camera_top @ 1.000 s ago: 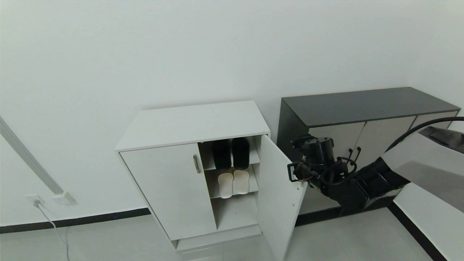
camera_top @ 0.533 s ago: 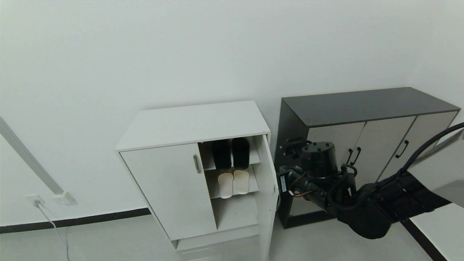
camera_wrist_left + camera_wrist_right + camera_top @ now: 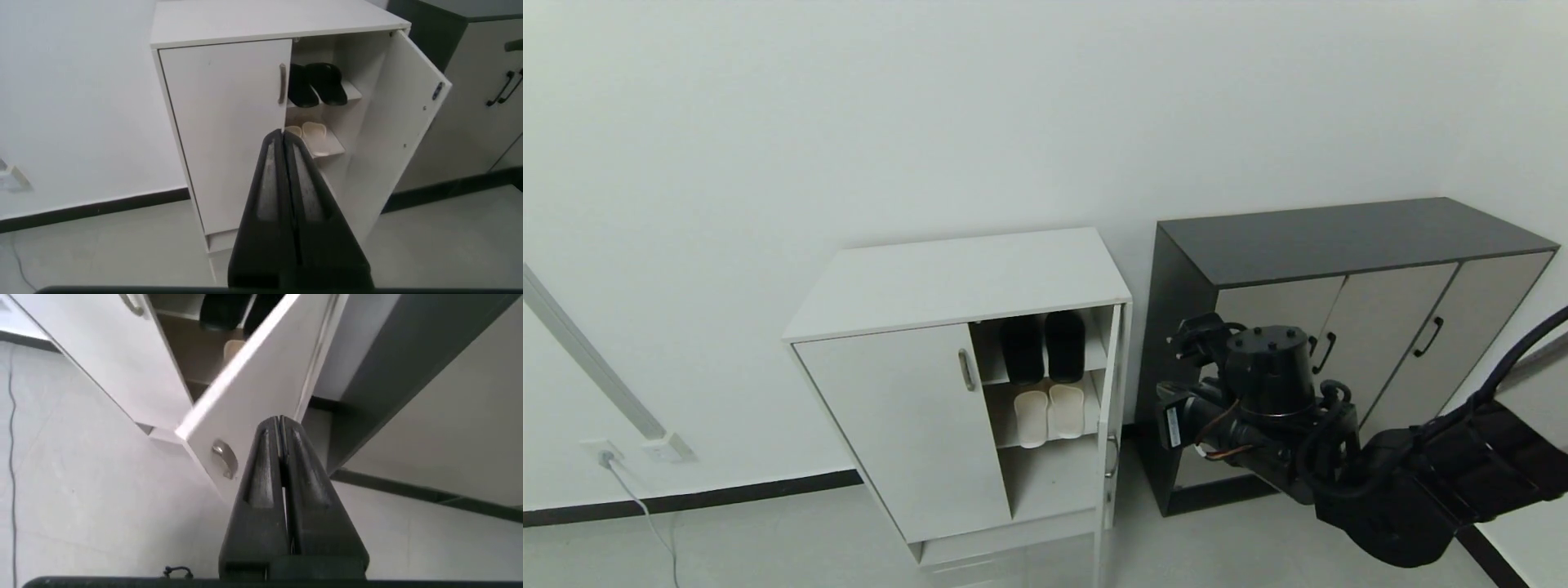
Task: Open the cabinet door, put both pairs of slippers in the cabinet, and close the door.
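My right gripper is clenched with nothing in it. It sits just beside the outer face of the cabinet's right door, close to the door's free edge and its small metal handle. I cannot tell whether the fingers are touching the panel. My left gripper is also clenched and empty, and I hold it well out in front of the cabinet.

The right door stands about halfway open, and the cabinet's left door is shut. Inside the cabinet, the black slippers lie side by side on the top shelf. The white slippers lie side by side on the shelf just below them. Both pairs are close to the cabinet's front edge. A dark sideboard stands against the wall beside the cabinet.

I judge that loading is done and that closing the door is the step in hand. Next I need a steady push on the outer face near the free edge, swinging the door round on its hinge until it lies flush with the left door. My wrist has to follow that arc so the gripper does not slide off the edge or catch the handle.
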